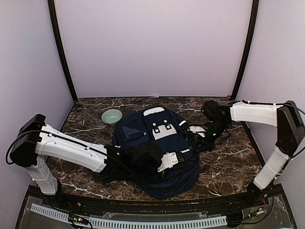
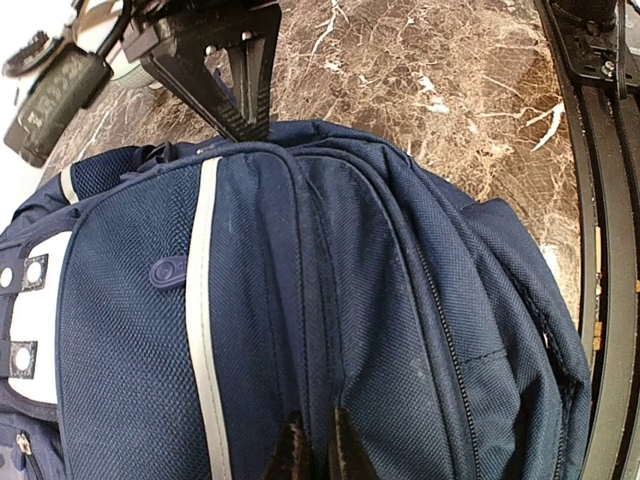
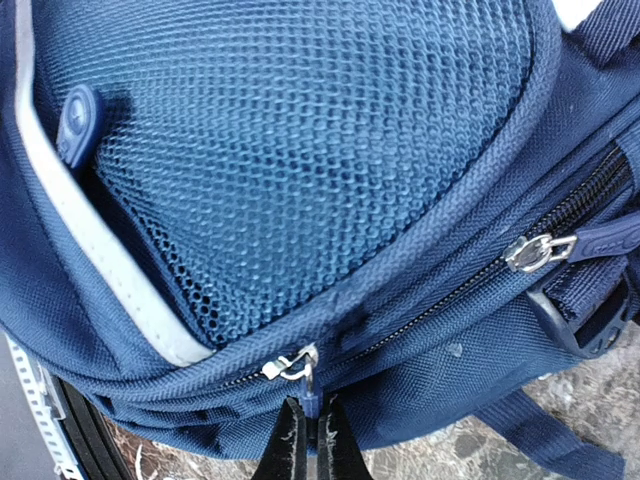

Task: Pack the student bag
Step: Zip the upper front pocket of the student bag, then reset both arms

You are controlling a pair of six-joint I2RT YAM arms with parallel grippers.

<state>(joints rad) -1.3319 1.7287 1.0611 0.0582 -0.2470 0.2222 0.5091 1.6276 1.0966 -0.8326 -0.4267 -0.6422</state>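
Note:
The navy student bag (image 1: pixel 157 148) lies flat in the middle of the marble table, white slotted patch up. My left gripper (image 1: pixel 151 153) presses on its near middle part; in the left wrist view (image 2: pixel 312 440) its jaws are shut on a fold of the bag's fabric (image 2: pixel 320 330) by a zip seam. My right gripper (image 1: pixel 206 139) is at the bag's right side; in the right wrist view (image 3: pixel 310 435) its jaws are shut on the blue zipper pull (image 3: pixel 312 400) hanging from a silver slider (image 3: pixel 290 366). A second slider (image 3: pixel 535 250) sits further along that zip.
A pale green bowl (image 1: pixel 112 116) stands on the table left of the bag's far end. A dark strap (image 3: pixel 545 435) trails from the bag onto the marble table (image 1: pixel 228 162). The black frame rail (image 2: pixel 605 200) runs along the near edge.

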